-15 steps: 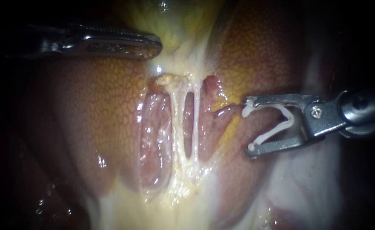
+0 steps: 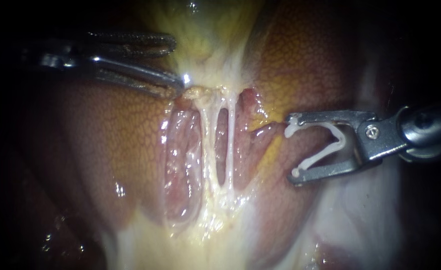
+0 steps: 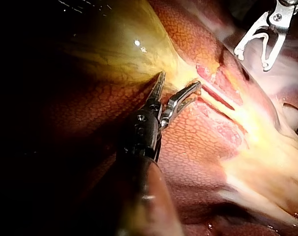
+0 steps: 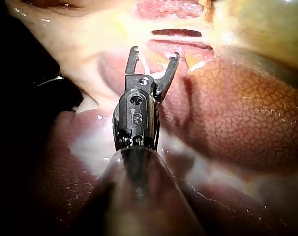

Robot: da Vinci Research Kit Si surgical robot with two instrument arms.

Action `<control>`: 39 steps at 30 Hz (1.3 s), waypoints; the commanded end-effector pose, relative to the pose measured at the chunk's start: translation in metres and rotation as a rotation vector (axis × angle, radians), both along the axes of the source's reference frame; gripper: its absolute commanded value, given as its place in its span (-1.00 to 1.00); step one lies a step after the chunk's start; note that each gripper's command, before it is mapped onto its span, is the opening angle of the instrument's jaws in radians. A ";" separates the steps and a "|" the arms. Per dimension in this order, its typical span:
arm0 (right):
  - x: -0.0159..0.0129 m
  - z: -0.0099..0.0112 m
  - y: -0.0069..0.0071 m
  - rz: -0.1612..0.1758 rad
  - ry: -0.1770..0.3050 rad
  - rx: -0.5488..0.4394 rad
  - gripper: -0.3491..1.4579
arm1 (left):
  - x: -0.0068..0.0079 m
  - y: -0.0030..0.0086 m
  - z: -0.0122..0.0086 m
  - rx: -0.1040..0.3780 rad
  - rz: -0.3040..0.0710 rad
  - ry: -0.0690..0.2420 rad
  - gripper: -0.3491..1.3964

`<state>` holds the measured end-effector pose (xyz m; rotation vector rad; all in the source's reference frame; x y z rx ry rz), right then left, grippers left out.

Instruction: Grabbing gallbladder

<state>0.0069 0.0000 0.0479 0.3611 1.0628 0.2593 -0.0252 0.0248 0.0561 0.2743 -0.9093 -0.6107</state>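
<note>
The yellowish gallbladder (image 2: 205,30) lies at the top centre and narrows down into two pale tubes (image 2: 229,145). My left instrument (image 2: 176,67) stands at its lower left edge, jaws open; the lower jaw's tip rests by the small yellow lump above the tubes. In the left wrist view my left instrument (image 3: 180,79) has pale gallbladder (image 3: 124,49) tissue just ahead of its open jaws. My right instrument (image 2: 291,149) hovers right of the tubes, jaws spread wide and carrying a white clip (image 2: 325,150). In the right wrist view my right instrument (image 4: 155,51) points at the tubes.
Mottled brown liver (image 2: 105,130) flanks the tubes on both sides, and it also shows beside my right instrument in the right wrist view (image 4: 237,108). Whitish wet tissue (image 2: 360,210) spreads under my right instrument. My right instrument (image 3: 259,42) also shows beyond the tubes in the left wrist view.
My left instrument's jaws have gone from shut to open, the lower jaw swinging down toward the top of the tubes. My right instrument and the clip have not moved.
</note>
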 end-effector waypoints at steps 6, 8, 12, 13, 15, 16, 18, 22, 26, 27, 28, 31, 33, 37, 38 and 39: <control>0.0000 0.0000 0.0000 0.000 0.000 0.000 0.02 | -0.0013 -0.0011 -0.0008 0.006 0.008 -0.005 0.00; 0.0000 0.0000 0.0000 0.000 0.000 0.000 0.02 | -0.0019 -0.0017 -0.0006 0.007 0.013 -0.008 0.00; 0.0000 0.0000 0.0000 0.000 0.000 0.000 0.02 | -0.0034 -0.0030 0.0003 0.007 0.025 -0.014 -0.04; 0.0000 0.0000 0.0000 0.000 0.000 0.000 0.02 | -0.0037 -0.0033 0.0007 0.007 0.029 -0.015 -0.04; 0.0000 0.0000 0.0000 0.000 0.000 0.000 0.02 | -0.0042 -0.0037 0.0013 0.005 0.031 -0.016 -0.06; 0.0000 0.0000 0.0000 0.000 0.000 0.000 0.02 | -0.0044 -0.0039 0.0017 0.004 0.034 -0.016 -0.07; 0.0000 0.0000 0.0000 0.000 0.000 0.000 0.02 | -0.0046 -0.0041 0.0022 0.002 0.036 -0.017 -0.09; 0.0000 -0.0001 0.0000 0.000 0.000 0.000 0.02 | -0.0047 -0.0043 0.0032 -0.001 0.040 -0.018 -0.11; 0.0000 -0.0001 -0.0001 0.000 0.000 0.000 0.02 | -0.0045 -0.0041 0.0038 -0.001 0.045 -0.014 -0.15; 0.0000 -0.0001 -0.0001 0.000 0.000 0.000 0.02 | -0.0044 -0.0040 0.0038 -0.001 0.046 -0.014 -0.17; 0.0000 -0.0001 -0.0001 0.000 0.000 0.000 0.02 | -0.0044 -0.0040 0.0039 -0.001 0.047 -0.014 -0.17; 0.0000 -0.0001 -0.0001 0.000 0.000 0.000 0.02 | -0.0042 -0.0039 0.0039 0.000 0.048 -0.015 -0.23; 0.0000 -0.0001 -0.0001 0.000 0.000 0.000 0.02 | -0.0041 -0.0038 0.0039 0.000 0.049 -0.016 -0.27; 0.0000 -0.0001 -0.0001 0.000 0.000 0.000 0.02 | -0.0036 -0.0036 0.0036 0.003 0.052 -0.018 -0.40; 0.0000 -0.0001 -0.0001 0.000 0.000 0.000 0.02 | -0.0035 -0.0036 0.0036 0.003 0.053 -0.019 -0.42; 0.0000 -0.0001 -0.0001 0.000 0.000 0.000 0.02 | -0.0034 -0.0035 0.0037 0.003 0.054 -0.019 -0.50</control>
